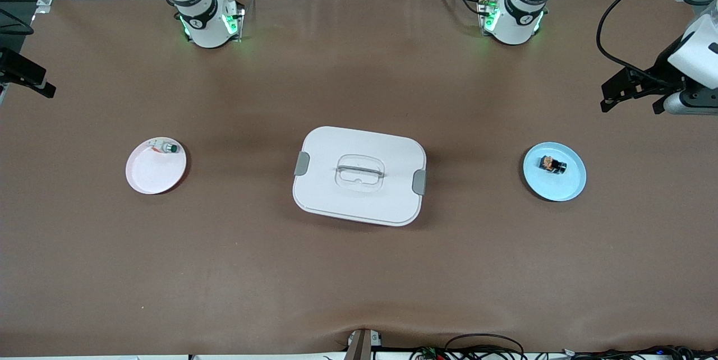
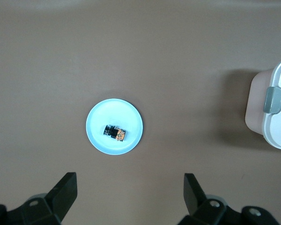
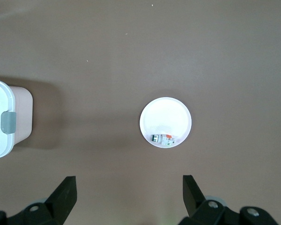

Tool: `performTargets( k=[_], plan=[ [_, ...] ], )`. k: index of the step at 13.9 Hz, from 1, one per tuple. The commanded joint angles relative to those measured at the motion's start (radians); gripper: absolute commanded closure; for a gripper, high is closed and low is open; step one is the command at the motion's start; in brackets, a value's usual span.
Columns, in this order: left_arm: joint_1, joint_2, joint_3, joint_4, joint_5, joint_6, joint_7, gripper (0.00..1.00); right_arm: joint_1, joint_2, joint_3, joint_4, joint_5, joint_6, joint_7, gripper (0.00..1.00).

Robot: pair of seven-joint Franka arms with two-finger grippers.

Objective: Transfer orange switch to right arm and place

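Observation:
The orange switch (image 1: 553, 165) (image 2: 114, 133), a tiny black block with an amber part, lies on a light blue plate (image 1: 567, 187) (image 2: 101, 118) toward the left arm's end of the table. My left gripper (image 1: 628, 99) (image 2: 129, 183) hangs high over bare table beside that plate, open and holding nothing. At the right arm's end my right gripper (image 1: 31, 81) (image 3: 129, 183) hangs just as high, open and empty, over table beside a pale pink plate (image 1: 151, 176) (image 3: 166, 115).
On the pink plate lies a small white-silver piece with a green cap (image 1: 164, 147) (image 3: 162, 139). A white lidded box (image 1: 325, 152) (image 2: 278, 122) (image 3: 0, 101) with grey clips and a clear handle stands mid-table between the plates. Cables run along the table's front edge.

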Motion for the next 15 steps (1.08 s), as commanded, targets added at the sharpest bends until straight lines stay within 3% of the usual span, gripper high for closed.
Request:
performTargets(
  k=[1, 15],
  plan=[
    [0.011, -0.002, -0.01, 0.005, -0.009, -0.012, -0.006, 0.0, -0.005, -0.024, 0.011, -0.026, -0.012, 0.009, 0.015, 0.0],
    [0.008, 0.027, -0.009, 0.011, 0.031, 0.002, -0.012, 0.0, -0.015, -0.021, 0.004, -0.026, -0.013, -0.009, 0.017, 0.0]
  ],
)
